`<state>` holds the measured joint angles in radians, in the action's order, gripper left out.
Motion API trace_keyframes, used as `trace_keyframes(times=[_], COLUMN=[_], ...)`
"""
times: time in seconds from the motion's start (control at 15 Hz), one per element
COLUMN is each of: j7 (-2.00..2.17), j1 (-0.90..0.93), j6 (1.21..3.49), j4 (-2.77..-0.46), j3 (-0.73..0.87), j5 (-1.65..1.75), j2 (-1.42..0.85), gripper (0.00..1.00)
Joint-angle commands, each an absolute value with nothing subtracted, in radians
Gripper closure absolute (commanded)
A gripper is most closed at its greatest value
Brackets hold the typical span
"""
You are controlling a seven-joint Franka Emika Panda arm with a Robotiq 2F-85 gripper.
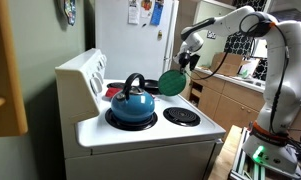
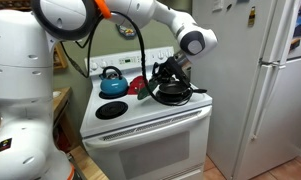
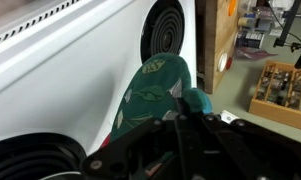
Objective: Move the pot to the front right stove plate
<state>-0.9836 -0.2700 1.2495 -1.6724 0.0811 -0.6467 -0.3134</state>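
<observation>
The gripper (image 1: 187, 62) is clamped on a cloth pot (image 1: 172, 82) holder, apparently at its rim. It holds the pot holder in the air above the far side of the stove (image 1: 140, 135). The pot holder hangs steeply tilted, its round green face turned toward the camera in that exterior view. In the wrist view the pot (image 3: 155, 80) holder sits just ahead of the fingers, with white stovetop under it and a bare coil (image 3: 168, 28) beyond. I cannot tell which plate that coil is.

The step in hand, as I judge it, is the carry to the front right plate. To do it well:

- Level the pot holder before lowering, so that it meets the coil flat rather than edge first.
- Centre it over the plate while it is high, then come straight down.
- Let go only once it rests.

A rim grip on a tilted pot holder may slip, so slow wrist turns are safer.

The pan (image 2: 173, 94) stands on the right side of the stove, just below the gripper. Whether it covers the target plate or the one behind it is unclear, so keep the pot holder clear of its rim. The kettle (image 1: 131, 101) stands well apart on the other side and should not interfere.
</observation>
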Motion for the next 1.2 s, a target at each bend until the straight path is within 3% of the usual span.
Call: trace_keyframes(times=[0.0, 0.67, 1.13], j7=[-1.037, -1.171, -1.182], j1=[-0.285, -0.307, -0.33], j6=[1.177, 1.112, 1.196], j4=[-1.614, -1.365, -1.306], j3=[0.077, 0.054, 0.061], j5=[-0.732, -0.809, -0.934], j2=[-0.374, -0.575, -0.633], gripper=[0.99, 0.99, 0.99])
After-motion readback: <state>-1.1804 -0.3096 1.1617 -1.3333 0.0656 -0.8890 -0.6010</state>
